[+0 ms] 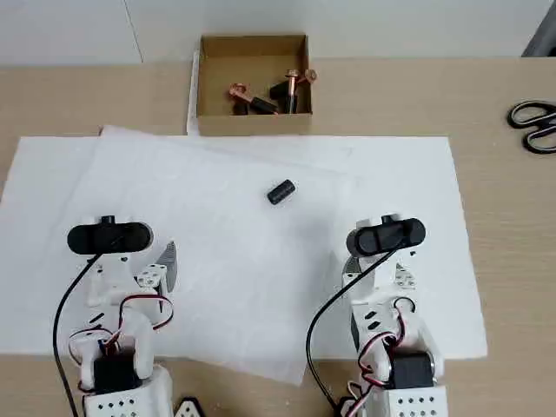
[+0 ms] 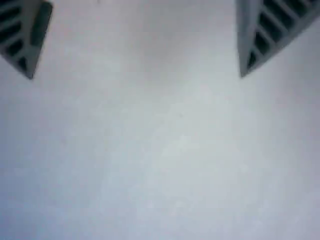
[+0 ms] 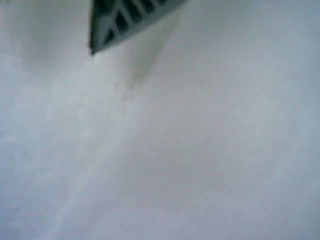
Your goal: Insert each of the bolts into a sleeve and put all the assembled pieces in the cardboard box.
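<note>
The cardboard box (image 1: 252, 123) stands at the table's far edge, in the middle. Inside it lie several copper-headed bolts (image 1: 293, 82) pushed into black sleeves (image 1: 261, 104). One loose black sleeve (image 1: 281, 192) lies on its side on the white paper, between the box and the arms. My left gripper (image 2: 136, 75) is open with nothing between its fingers, hanging low over bare paper at the near left (image 1: 169, 265). My right gripper (image 1: 349, 265) sits at the near right, low over bare paper, well short of the loose sleeve.
White paper sheets (image 1: 243, 261) cover most of the wooden table (image 1: 486, 95). Black-handled scissors (image 1: 534, 126) lie at the far right edge. Both arms' bases stand at the near edge.
</note>
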